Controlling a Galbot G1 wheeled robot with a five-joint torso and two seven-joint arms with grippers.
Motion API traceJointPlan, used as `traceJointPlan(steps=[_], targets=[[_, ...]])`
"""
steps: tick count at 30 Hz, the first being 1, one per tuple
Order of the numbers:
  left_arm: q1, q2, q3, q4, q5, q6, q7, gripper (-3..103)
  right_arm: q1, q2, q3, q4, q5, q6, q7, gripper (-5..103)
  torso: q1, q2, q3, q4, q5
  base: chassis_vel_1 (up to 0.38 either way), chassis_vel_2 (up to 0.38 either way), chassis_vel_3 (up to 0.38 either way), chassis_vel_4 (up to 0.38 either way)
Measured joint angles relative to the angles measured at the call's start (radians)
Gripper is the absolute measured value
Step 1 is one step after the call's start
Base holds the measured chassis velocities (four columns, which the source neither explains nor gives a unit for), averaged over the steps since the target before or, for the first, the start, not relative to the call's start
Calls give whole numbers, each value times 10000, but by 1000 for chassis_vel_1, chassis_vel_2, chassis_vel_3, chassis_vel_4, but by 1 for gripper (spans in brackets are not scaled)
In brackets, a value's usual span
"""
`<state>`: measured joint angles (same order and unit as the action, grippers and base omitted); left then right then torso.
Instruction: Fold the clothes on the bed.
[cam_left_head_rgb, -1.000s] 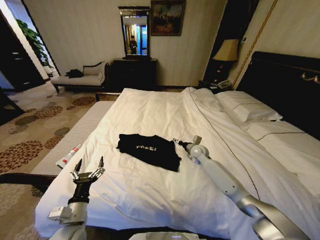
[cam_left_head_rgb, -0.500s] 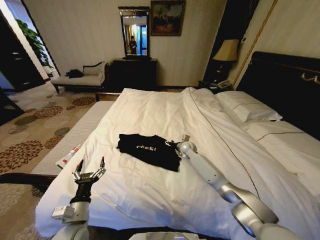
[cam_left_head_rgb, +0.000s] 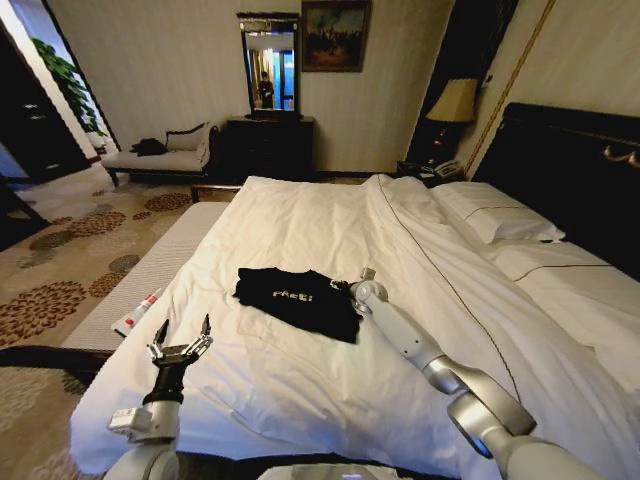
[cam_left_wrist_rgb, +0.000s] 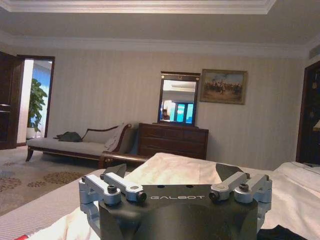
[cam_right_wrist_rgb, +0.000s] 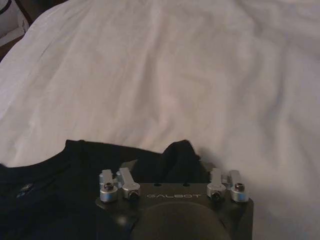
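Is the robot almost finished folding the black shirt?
Not yet, it looks like an early stage. Done: the black T-shirt lies on the bed, laid out flat. In hand: the right gripper is down at the shirt's right edge; whether it has gripped the cloth is hidden. The left gripper waits open near the bed's near-left edge, apart from the shirt. Left: a neat, finished fold.

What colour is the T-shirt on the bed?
Black, with small white letters on the chest. The T-shirt lies on the bed's white duvet, clearest in the head view.
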<state>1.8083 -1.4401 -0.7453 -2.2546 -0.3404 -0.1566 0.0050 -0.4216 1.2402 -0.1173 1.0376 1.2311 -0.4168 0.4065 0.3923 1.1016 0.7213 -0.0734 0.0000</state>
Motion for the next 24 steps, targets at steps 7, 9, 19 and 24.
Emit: traceJointPlan(steps=[7, 9, 19, 24], targets=[[4, 45, -48, 15, -20, -23, -10, 100, -211, -234, -19, 410, -299, 16, -44, 35, 0, 1, -1, 0, 0, 0, 0, 0, 0], [-11, 46, -47, 43, -20, -26, -11, 100, -256, -276, -19, 485, -375, 16, -70, 29, -1, 1, 0, 0, 0, 0, 0, 0, 0], [-311, 147, -40, 433, -132, -38, -34, 100, -837, -942, 252, 1812, -509, 435, -563, 2, 0, 1, 0, 0, 0, 0, 0, 0, 0], [-851, 406, -41, 803, -343, 358, -313, 100, -1388, -1183, 623, 2846, -586, 811, -775, 1, -1, 0, 0, 1, 0, 0, 0, 0, 0]])
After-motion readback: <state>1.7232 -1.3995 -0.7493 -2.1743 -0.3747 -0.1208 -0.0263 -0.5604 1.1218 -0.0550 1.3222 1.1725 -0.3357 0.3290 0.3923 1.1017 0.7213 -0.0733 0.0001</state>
